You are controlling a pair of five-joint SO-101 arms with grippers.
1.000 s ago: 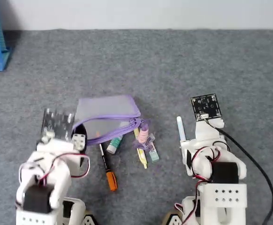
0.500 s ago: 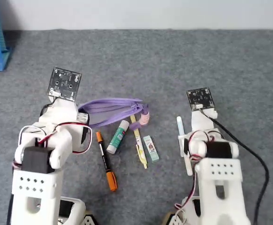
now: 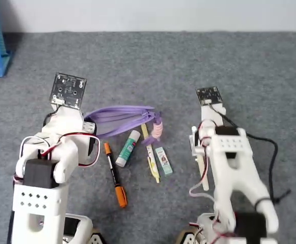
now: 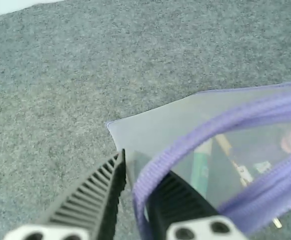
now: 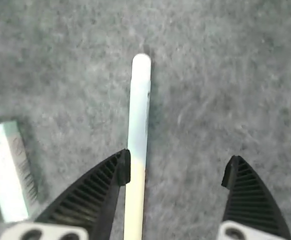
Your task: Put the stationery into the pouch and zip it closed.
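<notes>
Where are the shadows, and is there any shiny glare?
High view: the light is even over the grey mat, shadows soft and faint. Right wrist view: a thin dark shadow runs along one side of the white pen. Left wrist view: no glare on the pouch; stationery shows through it.

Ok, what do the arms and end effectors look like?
Both the left arm and right arm are white plastic with black motors and red, black and white wires. Each wrist carries a black circuit board. The left end effector and right end effector have black ribbed fingers.
</notes>
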